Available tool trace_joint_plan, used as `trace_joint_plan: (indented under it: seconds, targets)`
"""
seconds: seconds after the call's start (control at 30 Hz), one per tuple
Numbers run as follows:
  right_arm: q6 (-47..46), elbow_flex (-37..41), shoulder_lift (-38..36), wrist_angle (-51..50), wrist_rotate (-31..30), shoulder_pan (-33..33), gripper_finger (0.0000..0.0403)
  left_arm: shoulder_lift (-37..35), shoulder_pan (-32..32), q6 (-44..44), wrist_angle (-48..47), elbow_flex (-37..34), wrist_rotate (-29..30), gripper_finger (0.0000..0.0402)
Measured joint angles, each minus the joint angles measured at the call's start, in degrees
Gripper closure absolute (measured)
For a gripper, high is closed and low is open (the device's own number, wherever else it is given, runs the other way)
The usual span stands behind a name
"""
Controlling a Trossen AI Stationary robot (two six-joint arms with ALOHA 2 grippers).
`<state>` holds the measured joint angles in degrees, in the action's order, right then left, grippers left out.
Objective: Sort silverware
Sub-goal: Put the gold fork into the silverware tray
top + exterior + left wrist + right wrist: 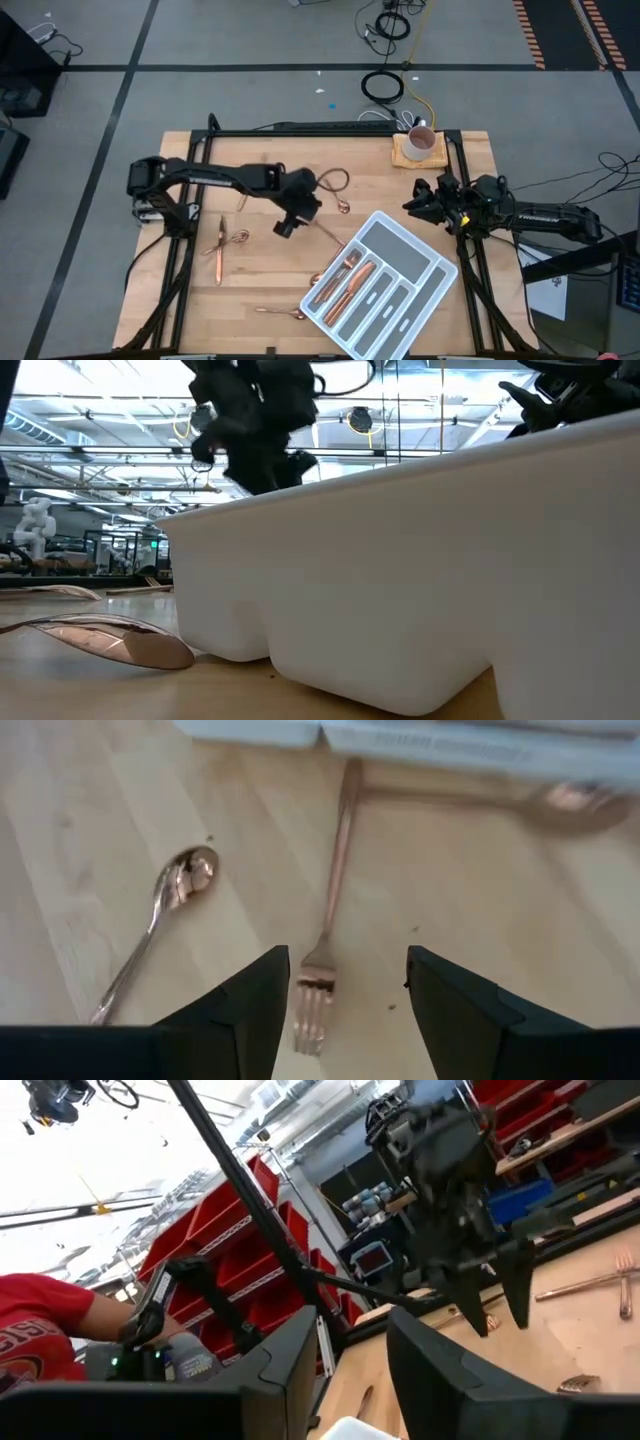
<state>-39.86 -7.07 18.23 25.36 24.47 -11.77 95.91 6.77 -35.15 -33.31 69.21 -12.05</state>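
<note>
the left pincer [343, 1005] hangs open over a copper fork [330, 910] on the counter [480, 900]; the right pincer [350, 1355], fingers apart and empty, waits beside the white tray [395, 240].

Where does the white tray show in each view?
High: white tray, lower centre-right.
Low: fills the right side.
Left wrist: white strip beyond the fork.
Right wrist: perhaps a white sliver; unsure.
Shared landmark: left gripper, near the tray.

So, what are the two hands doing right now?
Left hand open above a fork. Right hand idle beside tray. Nothing in the way.
</note>
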Motion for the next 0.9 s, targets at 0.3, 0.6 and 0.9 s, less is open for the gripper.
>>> trace_joint_plan:
  seconds: [0.3,0.6,0.9]
  targets:
    - [0.0,0.0,0.01,-2.2,0.11,0.0,0.029,8.77,-1.12,-3.35,6.05,-0.02,4.53,0.0194]
    - [0.0,0.0,0.01,-2.18,1.63,0.0,0.0291,12.77,-1.92,-2.85,5.48,-0.02,8.35,0.0194]
    - [0.0,0.0,0.0,-4.13,2.49,0.0,0.0291,13.42,-3.22,-1.29,5.97,0.0,11.8,0.0194]
